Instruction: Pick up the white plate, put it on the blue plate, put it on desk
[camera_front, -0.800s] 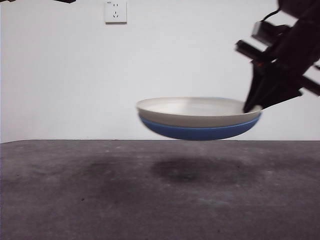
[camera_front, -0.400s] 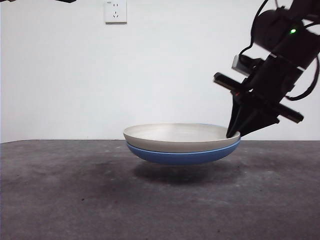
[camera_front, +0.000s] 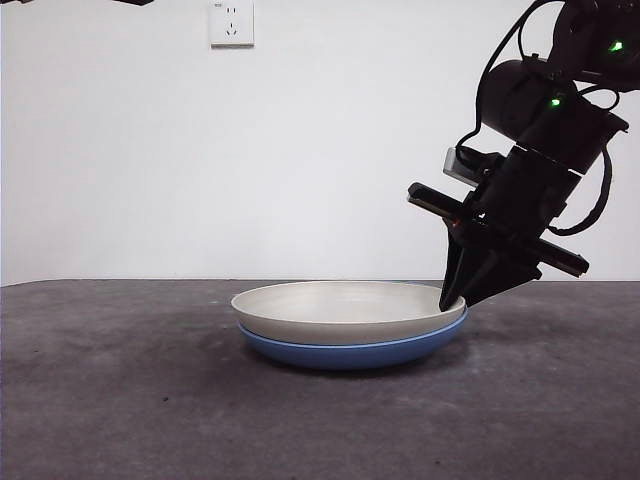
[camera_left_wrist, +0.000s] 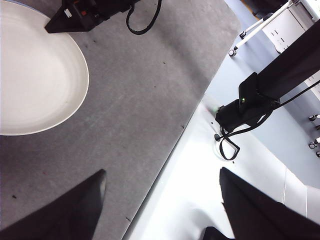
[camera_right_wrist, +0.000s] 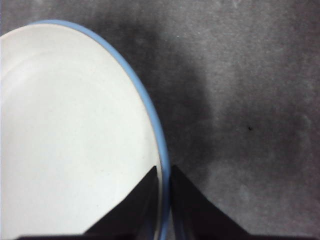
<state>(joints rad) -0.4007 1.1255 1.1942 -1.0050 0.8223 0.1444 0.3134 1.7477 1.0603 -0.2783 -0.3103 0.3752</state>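
Note:
The white plate (camera_front: 340, 310) lies nested in the blue plate (camera_front: 350, 352), and the stack sits low on the desk (camera_front: 150, 400), apparently resting on it. My right gripper (camera_front: 452, 300) comes down from the upper right and is shut on the stack's right rim. In the right wrist view its jaws (camera_right_wrist: 162, 172) pinch the white plate (camera_right_wrist: 75, 125) and the blue rim (camera_right_wrist: 150, 110) together. My left gripper (camera_left_wrist: 162, 171) is open and empty, high over the desk's edge, away from the white plate (camera_left_wrist: 35, 75).
A wall socket (camera_front: 231, 22) is on the white wall behind. The left wrist view shows the desk's edge (camera_left_wrist: 175, 135) and a black stand with cables (camera_left_wrist: 250, 100) beyond it. Bare desk (camera_right_wrist: 240, 100) lies beside the stack.
My right gripper has lowered the stacked plates from well above the desk down to its surface and moved them a little to the left. The shadow under them has closed up.

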